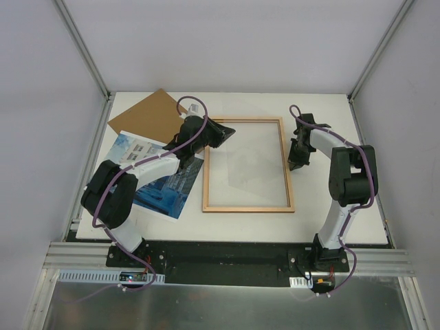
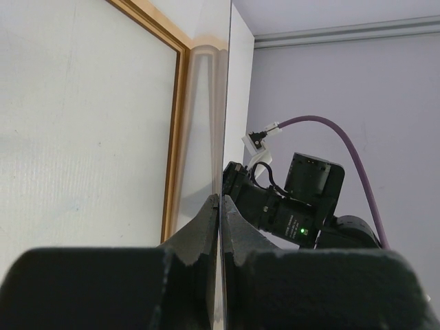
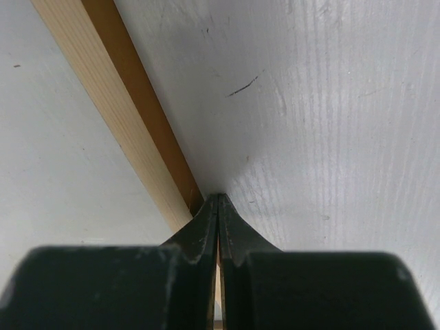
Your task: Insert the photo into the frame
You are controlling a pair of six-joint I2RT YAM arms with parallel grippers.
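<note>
The frame (image 1: 247, 165) lies flat mid-table. The left gripper (image 2: 219, 206) is clenched on a clear sheet's edge (image 2: 206, 124); the right gripper (image 3: 218, 206) is clenched at the frame's right rail. The photo (image 1: 161, 185) lies left.

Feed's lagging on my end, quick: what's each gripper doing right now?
Left gripper: closed on the edge of a clear pane, lifted from the frame.
Right gripper: closed, its tip against the frame's wooden border; whether it grips anything cannot be told.
</note>
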